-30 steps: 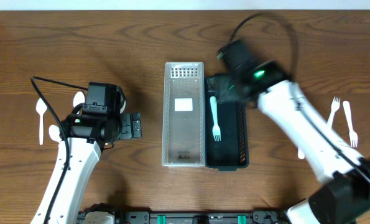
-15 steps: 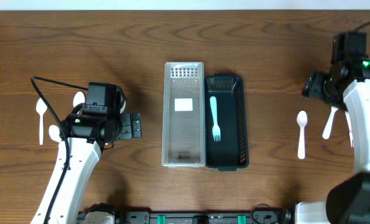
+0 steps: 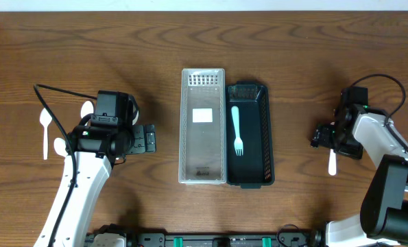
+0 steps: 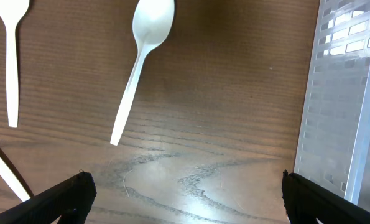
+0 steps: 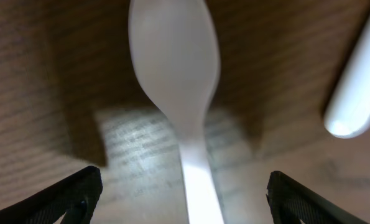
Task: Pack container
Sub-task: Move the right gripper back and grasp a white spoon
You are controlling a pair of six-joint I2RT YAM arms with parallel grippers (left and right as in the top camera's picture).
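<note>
Wood table (image 3: 121, 41) | right gripper (image 3: 322, 136) now over white spoon (image 5: 175, 62), wide; left gripper (image 4: 186, 194) wide, unmoved

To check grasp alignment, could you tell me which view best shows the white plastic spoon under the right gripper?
Right wrist: the white plastic spoon fills the frame, bowl and handle. Overhead shows only its handle tip; left wrist misses it.

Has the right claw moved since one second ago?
Yes. The right claw left the black tray and went right; it is now above a white spoon.
</note>
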